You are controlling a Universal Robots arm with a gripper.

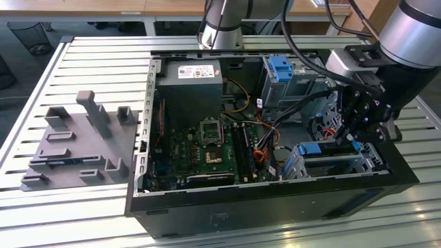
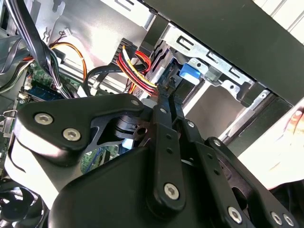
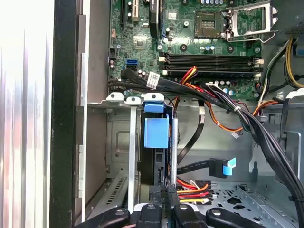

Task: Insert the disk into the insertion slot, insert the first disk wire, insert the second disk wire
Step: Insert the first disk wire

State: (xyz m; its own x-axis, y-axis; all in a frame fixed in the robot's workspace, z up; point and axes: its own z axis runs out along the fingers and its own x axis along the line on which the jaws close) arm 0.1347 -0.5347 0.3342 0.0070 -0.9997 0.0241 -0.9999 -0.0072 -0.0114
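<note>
Disk [image 3: 156, 133] seated in insertion slot [image 3: 118, 142], gripper [image 3: 164, 190] beside

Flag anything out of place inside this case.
One loose end: a black cable with a blue tab lies unplugged beside the disk, which sits in the insertion slot. Nothing else looks bent or damaged.

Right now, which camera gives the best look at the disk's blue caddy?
The first wrist view: the blue caddy sits mid-frame, unblocked. The exterior view shows it beside the claw; the second wrist view catches a blue corner past the claw.
</note>
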